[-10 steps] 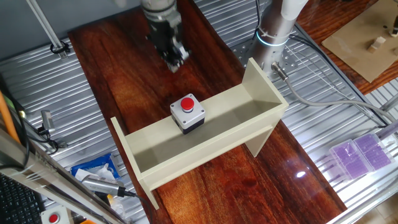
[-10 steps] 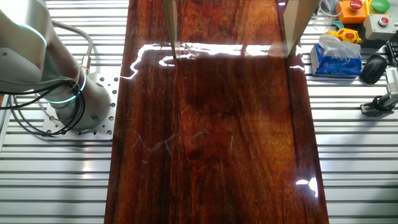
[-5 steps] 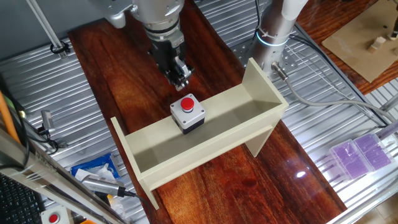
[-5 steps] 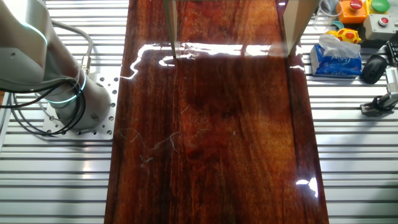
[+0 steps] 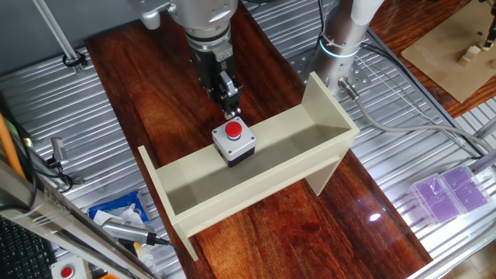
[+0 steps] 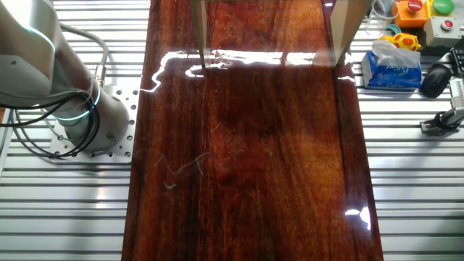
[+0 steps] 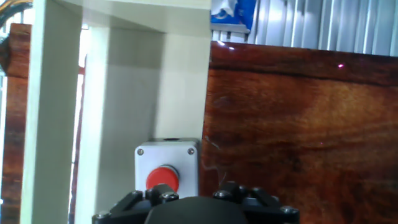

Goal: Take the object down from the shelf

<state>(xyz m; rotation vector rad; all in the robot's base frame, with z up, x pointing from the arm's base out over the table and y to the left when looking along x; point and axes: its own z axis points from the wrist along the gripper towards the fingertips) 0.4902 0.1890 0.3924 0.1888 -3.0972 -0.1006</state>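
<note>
My gripper (image 5: 230,105) has come away from the far end of the table (image 5: 155,93), moving level toward the middle. Its fingertips, well apart from the object (image 5: 234,140) a second ago, now hang just beside its red button on the far side.

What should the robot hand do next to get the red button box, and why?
Probably open its fingers and come down a little more. The gripper hangs just above the back edge of the button box, not touching it, and the fingers look close together. The box sits on the shelf rim, so it needs grasping before lifting.
</note>
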